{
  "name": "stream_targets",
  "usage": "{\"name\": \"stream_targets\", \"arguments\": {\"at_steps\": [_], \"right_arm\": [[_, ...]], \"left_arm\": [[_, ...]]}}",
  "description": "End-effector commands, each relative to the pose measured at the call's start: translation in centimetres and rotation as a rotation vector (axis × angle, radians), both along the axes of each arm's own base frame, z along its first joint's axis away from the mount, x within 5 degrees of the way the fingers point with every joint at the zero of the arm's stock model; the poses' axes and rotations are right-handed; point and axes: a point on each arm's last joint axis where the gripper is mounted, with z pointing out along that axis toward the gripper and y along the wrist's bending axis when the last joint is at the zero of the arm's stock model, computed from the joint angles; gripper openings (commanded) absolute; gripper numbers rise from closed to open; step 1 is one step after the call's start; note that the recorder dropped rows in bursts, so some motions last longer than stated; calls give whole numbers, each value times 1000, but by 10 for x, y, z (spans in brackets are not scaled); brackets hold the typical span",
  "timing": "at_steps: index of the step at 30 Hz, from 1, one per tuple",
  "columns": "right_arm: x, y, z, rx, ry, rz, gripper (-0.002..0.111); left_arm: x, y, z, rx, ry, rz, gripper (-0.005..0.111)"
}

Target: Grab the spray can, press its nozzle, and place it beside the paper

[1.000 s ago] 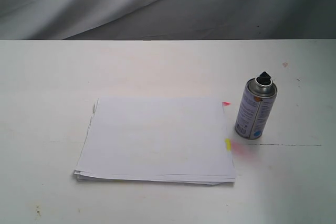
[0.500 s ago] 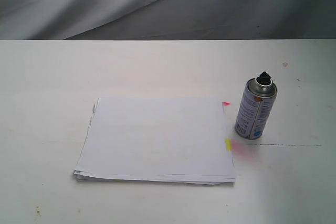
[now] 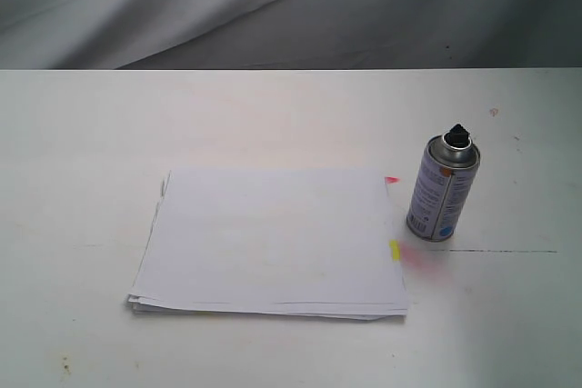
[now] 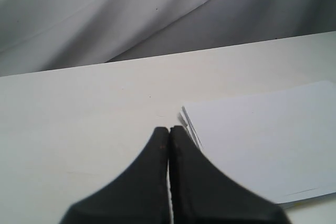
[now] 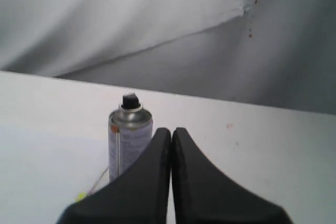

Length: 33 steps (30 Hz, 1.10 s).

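Note:
The silver-grey spray can point(image 3: 443, 190) stands upright on the white table, just right of the paper point(image 3: 271, 241). Its black nozzle point(image 3: 457, 134) sits on top of the shiny dome. The paper is a thin white stack with a pink tab point(image 3: 391, 179) and a yellow tab point(image 3: 395, 250) on its right edge. Neither gripper shows in the exterior view. In the right wrist view my right gripper point(image 5: 171, 131) is shut and empty, with the spray can point(image 5: 128, 142) standing a short way beyond it. In the left wrist view my left gripper point(image 4: 168, 129) is shut and empty near a corner of the paper point(image 4: 262, 140).
A pinkish stain point(image 3: 420, 259) marks the table beside the can's base, and a thin dark line point(image 3: 505, 251) runs to the right of it. Grey draped cloth point(image 3: 273, 6) hangs behind the table's far edge.

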Motion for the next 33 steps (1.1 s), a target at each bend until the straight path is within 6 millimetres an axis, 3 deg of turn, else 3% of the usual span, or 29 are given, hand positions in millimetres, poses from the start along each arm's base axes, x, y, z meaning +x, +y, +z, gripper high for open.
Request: {"name": "stream_targets", "arguments": {"at_steps": [1,10,33], "right_arm": [[-1,-2,-11,-72,101,-19,0],[0,-2,-20,-60,134,-17,0],[0,-2,-20,-60,137,-16,0]], "left_arm": [[0,0,-1,-8,-2,3,0],[0,0,-1,-8,-2,3,0],[0,0,-1,-8,-2,3,0]]}}
